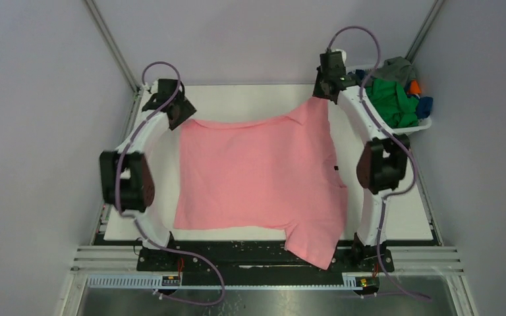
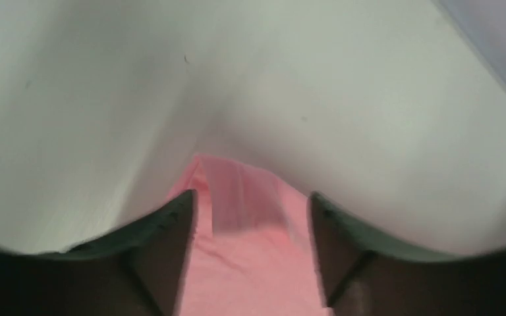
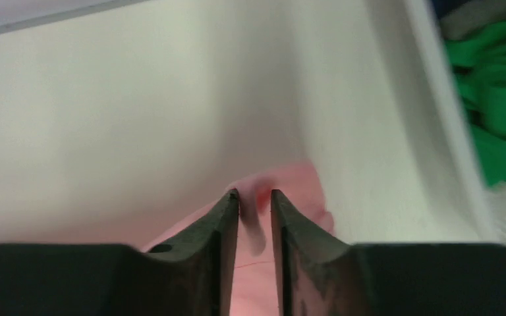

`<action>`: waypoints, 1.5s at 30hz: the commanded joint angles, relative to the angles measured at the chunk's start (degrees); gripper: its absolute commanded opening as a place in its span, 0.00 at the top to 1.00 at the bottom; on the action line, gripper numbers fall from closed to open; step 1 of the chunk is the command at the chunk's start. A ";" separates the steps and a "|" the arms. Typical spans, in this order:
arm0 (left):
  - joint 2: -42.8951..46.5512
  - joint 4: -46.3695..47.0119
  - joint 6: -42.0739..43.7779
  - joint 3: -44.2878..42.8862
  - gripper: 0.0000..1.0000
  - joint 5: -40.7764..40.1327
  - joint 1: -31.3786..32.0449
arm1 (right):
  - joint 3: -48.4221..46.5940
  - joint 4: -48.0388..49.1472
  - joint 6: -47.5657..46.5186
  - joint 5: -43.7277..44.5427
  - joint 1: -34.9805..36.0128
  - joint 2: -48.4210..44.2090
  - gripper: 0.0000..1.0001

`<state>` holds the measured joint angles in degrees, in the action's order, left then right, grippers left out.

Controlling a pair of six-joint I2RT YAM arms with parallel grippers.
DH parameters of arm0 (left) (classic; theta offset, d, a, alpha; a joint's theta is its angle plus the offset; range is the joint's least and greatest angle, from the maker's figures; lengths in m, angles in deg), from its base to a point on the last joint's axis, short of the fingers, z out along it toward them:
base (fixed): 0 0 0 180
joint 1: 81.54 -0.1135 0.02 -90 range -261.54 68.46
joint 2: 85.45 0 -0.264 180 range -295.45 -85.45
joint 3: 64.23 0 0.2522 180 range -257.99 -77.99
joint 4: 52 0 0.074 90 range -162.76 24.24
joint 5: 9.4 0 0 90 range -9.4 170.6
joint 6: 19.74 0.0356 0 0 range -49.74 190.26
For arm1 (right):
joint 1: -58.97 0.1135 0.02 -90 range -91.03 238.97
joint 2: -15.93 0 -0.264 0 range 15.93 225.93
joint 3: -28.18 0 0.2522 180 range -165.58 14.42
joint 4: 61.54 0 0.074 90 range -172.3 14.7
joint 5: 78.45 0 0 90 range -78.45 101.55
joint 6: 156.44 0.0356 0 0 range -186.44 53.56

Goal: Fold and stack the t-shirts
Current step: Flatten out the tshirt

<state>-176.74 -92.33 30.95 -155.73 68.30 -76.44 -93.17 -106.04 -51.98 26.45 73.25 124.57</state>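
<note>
left gripper [image 2: 252,196] parted, pink t-shirt [image 1: 257,174] (between jaws)

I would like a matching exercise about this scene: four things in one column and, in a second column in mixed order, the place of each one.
Things:
1. pink t-shirt
2. green t-shirt
3. left end effector
4. right end effector

Places:
A. inside the white basket
B. at the pink shirt's far corner, next to the basket
C. spread out on the table
D. at the pink shirt's far corner, away from the basket

Pairs: 1-C, 2-A, 3-D, 4-B
</note>
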 commanded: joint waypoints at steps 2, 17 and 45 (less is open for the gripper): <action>-20.06 -2.21 -2.19 -20.62 0.02 6.88 -3.56 | -23.73 -1.58 5.49 -6.76 -2.06 21.86 0.29; -11.71 9.63 -6.14 1.85 0.01 22.52 -1.77 | 15.82 9.16 15.48 -23.86 -1.99 3.84 0.00; -14.47 10.86 -5.71 11.40 0.01 22.24 -0.27 | 3.28 27.06 42.93 -24.08 -1.82 26.64 0.00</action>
<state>-190.49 -81.40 25.13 -143.95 91.67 -76.41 -86.11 -82.11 -11.68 2.82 71.06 148.57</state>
